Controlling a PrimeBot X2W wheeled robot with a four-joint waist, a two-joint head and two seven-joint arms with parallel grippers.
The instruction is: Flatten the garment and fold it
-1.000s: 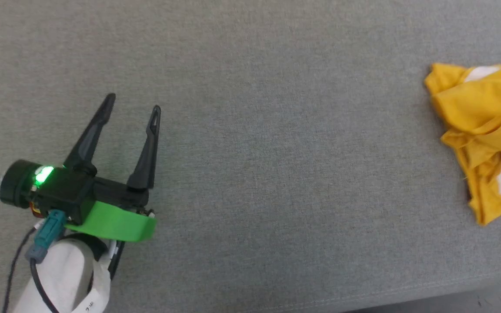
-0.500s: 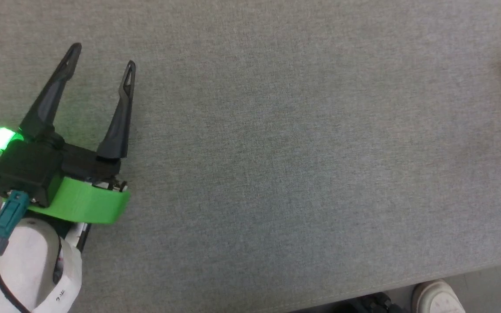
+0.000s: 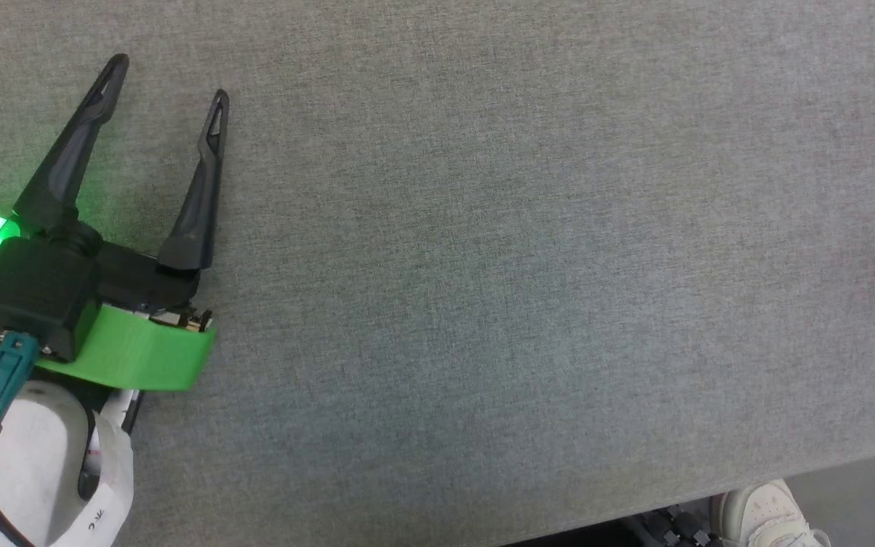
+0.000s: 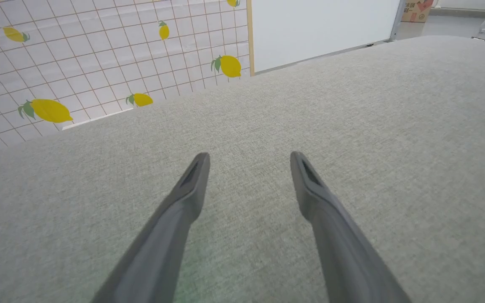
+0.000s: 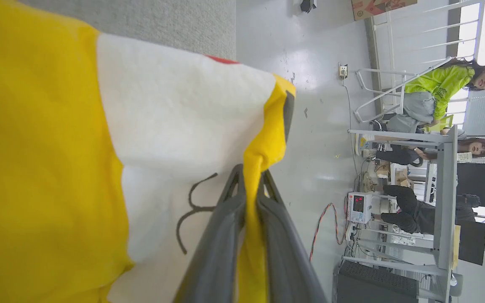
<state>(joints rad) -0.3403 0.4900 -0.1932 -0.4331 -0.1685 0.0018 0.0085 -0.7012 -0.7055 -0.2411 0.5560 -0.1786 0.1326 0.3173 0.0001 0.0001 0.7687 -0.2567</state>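
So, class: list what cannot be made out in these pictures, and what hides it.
Right wrist view: the T-shirt runs off the left and bottom edges, so its full shape is cut off.
Right wrist view: the cloth covers the inner faces of the right gripper, hiding how deep the pinch goes.
Head view: the bottom edge cuts off the person wearing the shoe.
Right wrist view: the red digits on the meter are too small to read.

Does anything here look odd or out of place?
Yes: the yellow garment is bunched, one fold pinched in the right end effector, not spread flat. The left end effector is open above the grey surface.
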